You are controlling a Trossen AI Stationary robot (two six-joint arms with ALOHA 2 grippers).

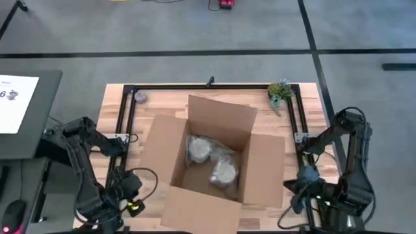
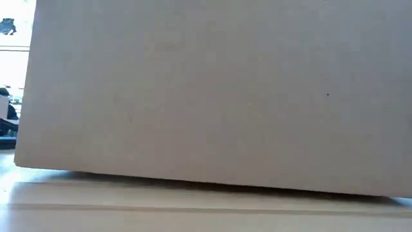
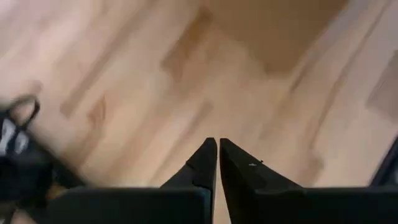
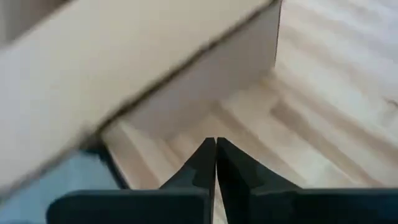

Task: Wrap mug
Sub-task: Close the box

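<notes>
Resting with fingertips pressed together and nothing between them, the left gripper [image 3: 216, 146] hangs over bare wood at the near-left corner of the table [image 1: 114, 110]. Right gripper [image 4: 216, 144] likewise closed on nothing, tips meeting, over the table's near-right corner just beside a spread flap of the cardboard box [image 1: 207, 162]. Box sits open mid-table, all four flaps out. Inside it lie two bundles in grey wrapping [image 1: 213, 162], touching each other; the mug itself cannot be made out under the wrapping. Small green plant [image 1: 280, 91] at the far-right corner, small grey round object [image 1: 140, 97] at the far-left. Low view filled by the box wall.
</notes>
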